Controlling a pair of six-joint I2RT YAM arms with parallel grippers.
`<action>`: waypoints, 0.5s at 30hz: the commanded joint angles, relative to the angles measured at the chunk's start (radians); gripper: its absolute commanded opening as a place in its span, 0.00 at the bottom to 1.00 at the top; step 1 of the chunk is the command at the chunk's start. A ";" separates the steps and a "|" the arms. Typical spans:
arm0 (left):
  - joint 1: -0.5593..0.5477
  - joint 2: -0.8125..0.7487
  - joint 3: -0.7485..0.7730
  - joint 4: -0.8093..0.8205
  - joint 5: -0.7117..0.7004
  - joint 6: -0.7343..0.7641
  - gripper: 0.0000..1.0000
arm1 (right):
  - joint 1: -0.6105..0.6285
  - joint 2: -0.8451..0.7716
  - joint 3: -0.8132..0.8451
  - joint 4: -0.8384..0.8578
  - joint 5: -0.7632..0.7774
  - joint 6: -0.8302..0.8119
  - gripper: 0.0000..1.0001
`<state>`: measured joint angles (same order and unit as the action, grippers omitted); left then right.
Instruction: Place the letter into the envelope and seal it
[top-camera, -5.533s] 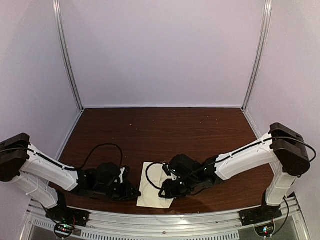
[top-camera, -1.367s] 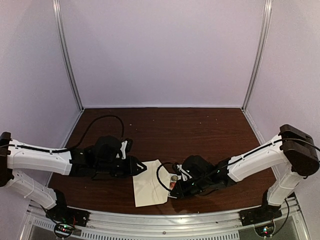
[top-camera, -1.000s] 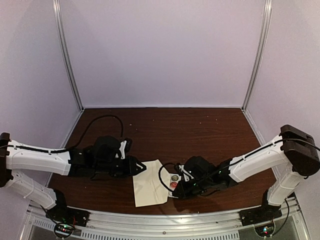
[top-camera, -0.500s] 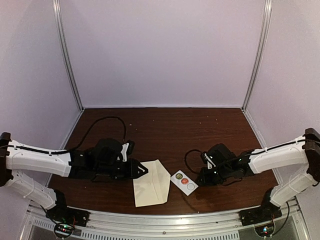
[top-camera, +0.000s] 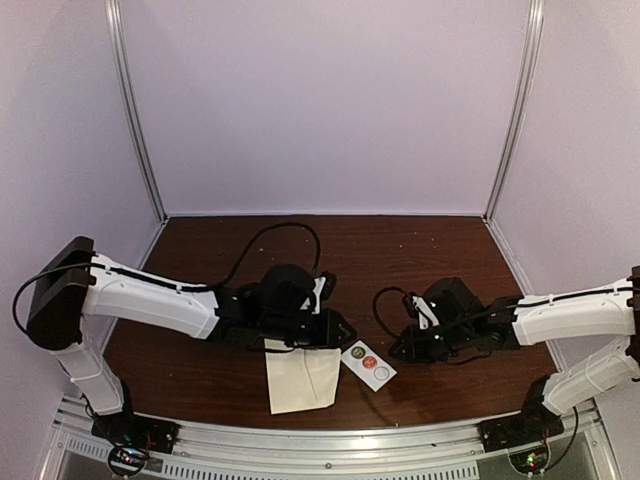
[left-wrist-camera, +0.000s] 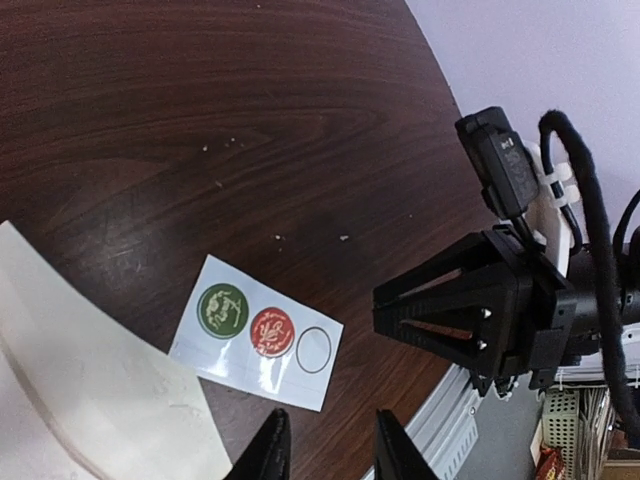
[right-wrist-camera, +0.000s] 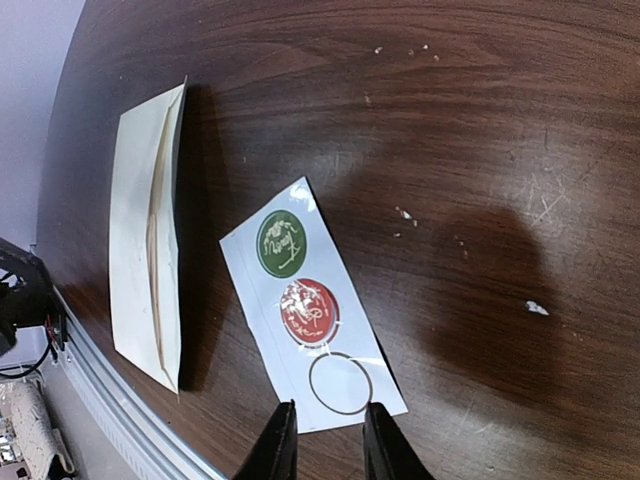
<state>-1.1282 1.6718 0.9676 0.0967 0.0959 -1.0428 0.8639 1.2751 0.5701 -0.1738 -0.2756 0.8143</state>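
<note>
Envelope (top-camera: 300, 385) lies flat, near the front edge of the bench (top-camera: 420, 250); little margin there. Sticker card (top-camera: 368, 364) sits just beside it on the right, probably staged for sealing. Your left gripper (left-wrist-camera: 330, 452) hangs at the envelope's far right corner, right gripper (right-wrist-camera: 325, 442) faces the card; both jaws slightly apart, empty. Swing room is rearward.

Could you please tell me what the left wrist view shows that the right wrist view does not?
Only the left wrist view shows the right gripper from outside, seen side-on, and just a corner of the envelope. Only the right wrist view shows the envelope's full length, lying flat. Both show the sticker card with a green sticker, a red sticker and an empty ring, on the dark wooden table.
</note>
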 joint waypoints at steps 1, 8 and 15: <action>-0.007 0.131 0.112 0.078 0.075 0.070 0.28 | -0.005 0.034 0.011 0.081 -0.027 0.012 0.24; -0.006 0.269 0.189 0.068 0.097 0.081 0.25 | -0.016 0.100 0.017 0.169 -0.063 0.033 0.24; -0.007 0.294 0.157 0.050 0.066 0.059 0.21 | -0.025 0.156 0.008 0.222 -0.080 0.044 0.24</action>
<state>-1.1297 1.9598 1.1339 0.1249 0.1722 -0.9855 0.8490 1.4044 0.5701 -0.0208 -0.3374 0.8448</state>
